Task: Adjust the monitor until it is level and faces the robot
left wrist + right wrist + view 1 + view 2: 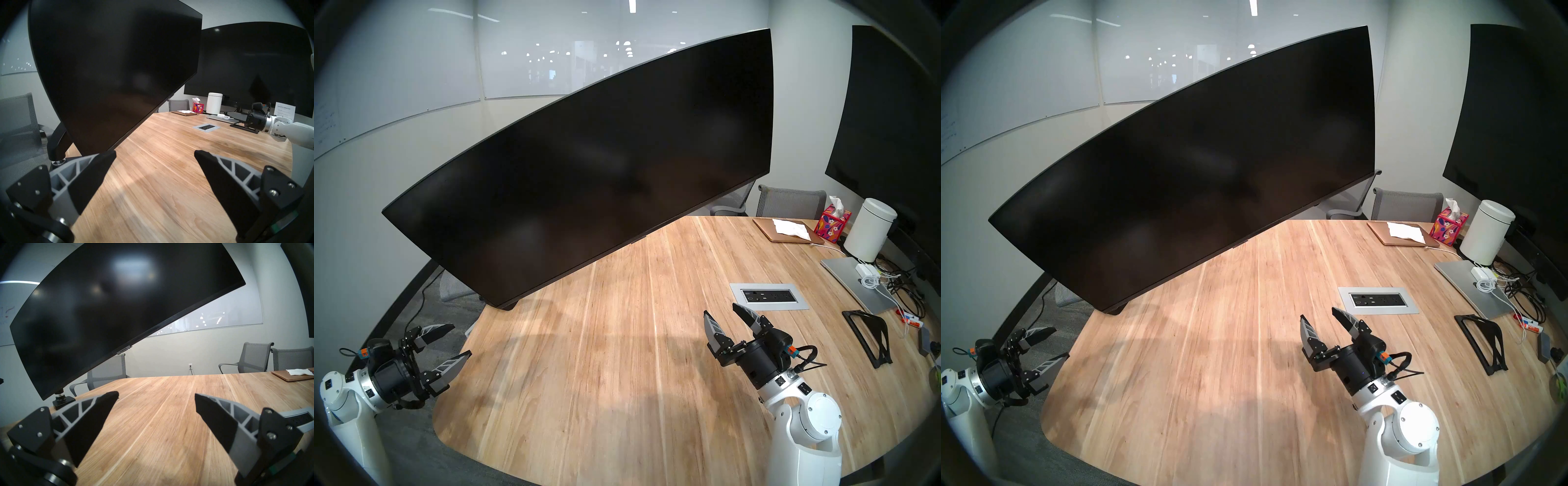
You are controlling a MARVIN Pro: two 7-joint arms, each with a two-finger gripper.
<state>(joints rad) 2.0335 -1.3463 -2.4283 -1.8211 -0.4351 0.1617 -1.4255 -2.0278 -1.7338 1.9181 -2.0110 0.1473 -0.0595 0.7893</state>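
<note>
Fig.: ultrawide monitor (585,163) on black jointed arm w/ clamp base (63,400), standing over the far-left part of the wooden table (602,373). Screen is rolled steeply: long axis runs from low left corner, just above the table edge, up to high right corner. Not level.

Left gripper (449,342) hangs off the table's left edge, fingers spread wide, holding nothing, touching nothing. It points toward the monitor's low corner, which lies ahead & slightly above; the left arm is the nearer one to that corner. In the left wrist view the corner sits just beyond the fingertips (108,152), apart from them.

Right gripper (721,314) is over mid-table near the inset power-outlet panel (819,297), jaws also open & empty. The monitor's raised right end lies well above & ahead of it.

Judgement: levelling likely needs low left end raised or high right end lowered; the left arm has the shorter reach.
</note>
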